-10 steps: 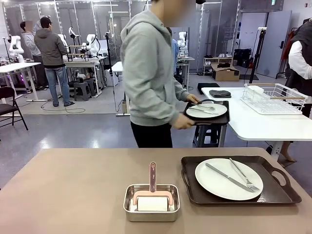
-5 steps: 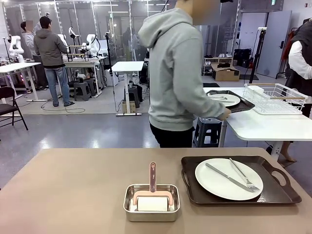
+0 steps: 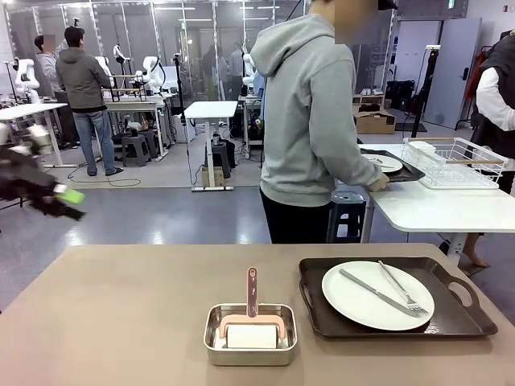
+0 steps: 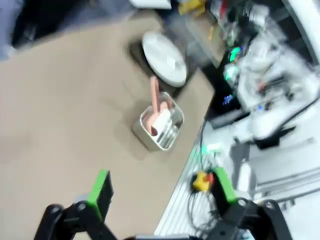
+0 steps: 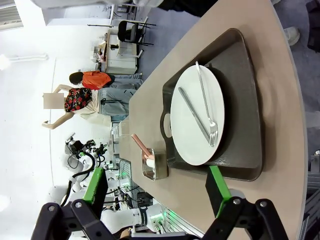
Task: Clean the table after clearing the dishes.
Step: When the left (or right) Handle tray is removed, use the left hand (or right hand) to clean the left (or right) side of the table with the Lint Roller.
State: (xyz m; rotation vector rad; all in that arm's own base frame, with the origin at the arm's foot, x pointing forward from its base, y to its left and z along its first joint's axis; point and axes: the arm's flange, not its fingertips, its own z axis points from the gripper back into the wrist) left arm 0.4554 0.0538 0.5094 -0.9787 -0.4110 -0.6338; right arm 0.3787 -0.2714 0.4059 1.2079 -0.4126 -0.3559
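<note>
The far tray [image 3: 409, 172] is set on the white table [image 3: 434, 213]; the near tray [image 3: 460, 318] is left at 4 o'clock on the unwiped bench [image 3: 121, 314]. Left hand [image 4: 161, 187] and right hand [image 5: 156, 186] are spread, empty.

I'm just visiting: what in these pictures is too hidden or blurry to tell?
- Front view: the left gripper is a motion smear at the left edge; its jaws are unreadable there.
- Left wrist view: motion blur hides any cutlery on the plate.
- Front view: the person covers part of the far tray on the white table.
- Front view: the walls of the steel pan hide the underside of the pink-handled tool.
</note>
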